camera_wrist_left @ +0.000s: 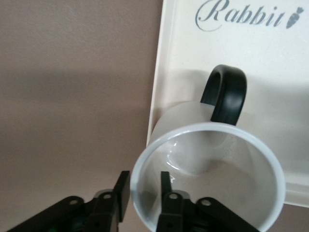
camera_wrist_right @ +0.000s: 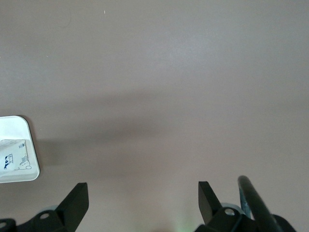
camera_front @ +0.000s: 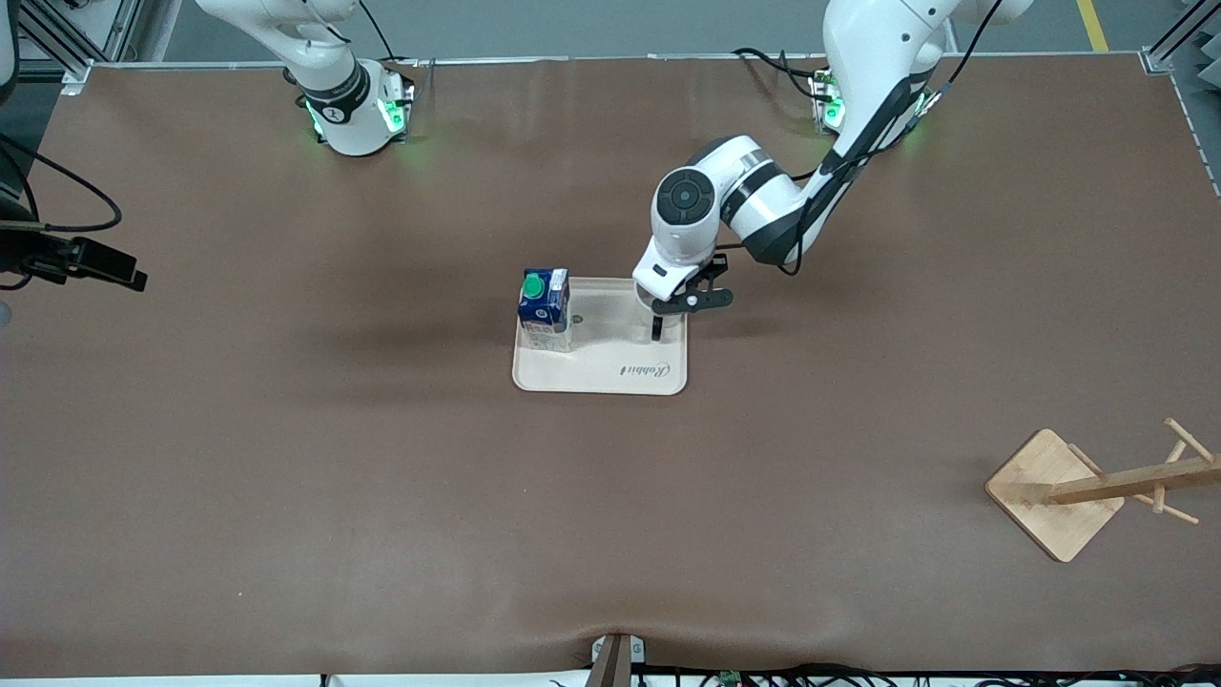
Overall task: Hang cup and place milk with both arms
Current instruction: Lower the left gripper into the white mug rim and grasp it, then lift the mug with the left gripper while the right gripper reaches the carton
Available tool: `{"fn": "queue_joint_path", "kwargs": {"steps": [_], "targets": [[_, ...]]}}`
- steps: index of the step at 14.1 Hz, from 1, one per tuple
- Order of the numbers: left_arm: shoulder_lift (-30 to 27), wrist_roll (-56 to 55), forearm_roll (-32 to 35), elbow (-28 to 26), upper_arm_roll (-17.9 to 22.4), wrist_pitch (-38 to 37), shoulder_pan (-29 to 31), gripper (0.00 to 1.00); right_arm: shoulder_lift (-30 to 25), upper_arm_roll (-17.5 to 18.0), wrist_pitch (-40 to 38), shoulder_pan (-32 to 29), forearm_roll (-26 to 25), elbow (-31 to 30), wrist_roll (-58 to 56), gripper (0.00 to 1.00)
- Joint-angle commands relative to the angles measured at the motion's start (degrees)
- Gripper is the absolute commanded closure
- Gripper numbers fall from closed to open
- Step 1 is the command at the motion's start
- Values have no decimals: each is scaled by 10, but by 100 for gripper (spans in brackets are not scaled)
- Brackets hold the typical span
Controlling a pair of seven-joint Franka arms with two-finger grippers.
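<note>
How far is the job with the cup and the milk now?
Nothing is finished yet. The milk carton stands on the tray. The left gripper has its fingers astride the cup's rim, also on the tray. The wooden rack carries nothing. The right gripper waits open over the bare table.

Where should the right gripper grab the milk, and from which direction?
Grip the milk across its flat side walls at mid-body, probably coming from above or from the right arm's end of the table. It stands upright on the tray, green cap up, apart from the cup that the left gripper straddles by the rim.
</note>
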Motion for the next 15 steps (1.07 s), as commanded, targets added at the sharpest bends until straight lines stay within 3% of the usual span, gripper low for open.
{"fn": "queue_joint_path", "kwargs": {"steps": [1, 5, 10, 12, 14, 15], "targets": [[17, -12, 0, 28, 0, 4, -9, 100, 6, 8, -4, -6, -6, 14, 2, 0], [-2, -5, 10, 65, 1, -20, -3, 100, 17, 9, 12, -2, -6, 12, 2, 0], [-34, 43, 10, 197, 6, -186, 29, 100, 36, 12, 11, 0, 2, 14, 1, 0], [-58, 109, 9, 223, 5, -225, 76, 100, 38, 15, 23, 4, 5, 14, 1, 0], [-91, 206, 1, 225, 1, -233, 140, 100, 52, 21, 51, 56, 10, 13, -4, 0], [-105, 256, 1, 225, 1, -254, 172, 100, 62, 20, 50, 95, -25, 14, -1, 0]]}}
